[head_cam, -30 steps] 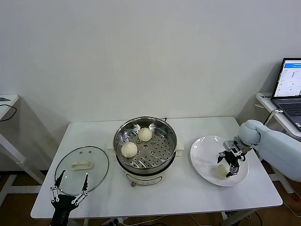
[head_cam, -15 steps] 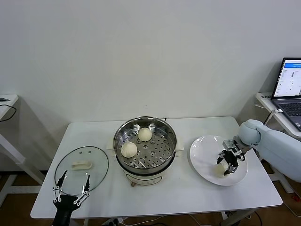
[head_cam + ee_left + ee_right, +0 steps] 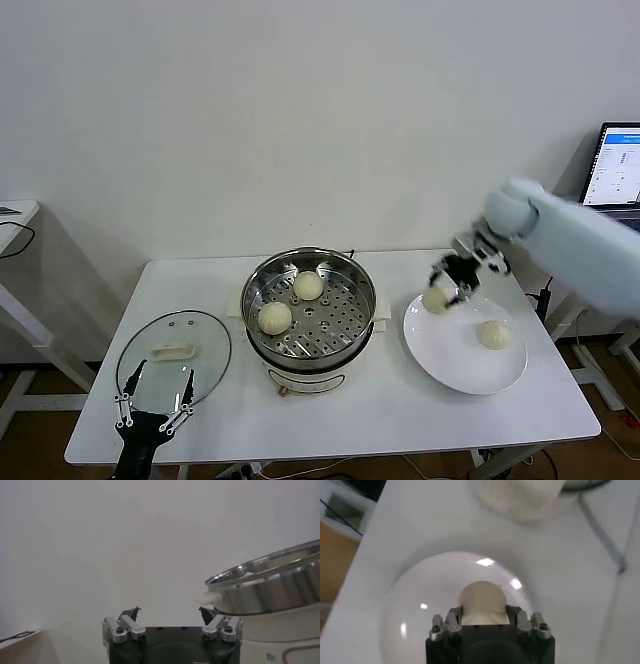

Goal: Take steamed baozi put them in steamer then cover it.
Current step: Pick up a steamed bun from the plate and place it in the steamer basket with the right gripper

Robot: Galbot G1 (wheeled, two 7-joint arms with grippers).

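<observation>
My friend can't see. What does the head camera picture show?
The right gripper holds a baozi above the white plate, where another bun lies. Two buns sit in the steamer; the glass lid rests on the table.

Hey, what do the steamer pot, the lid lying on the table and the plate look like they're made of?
Steamer: polished steel, likely stainless; mirror-bright wall, perforated tray, on a white base that looks plastic.
Lid: clear glass, since the table shows through it, with a metal rim and a white handle, probably plastic.
Plate: glossy white, ceramic or melamine; highlights show in the right wrist view.
</observation>
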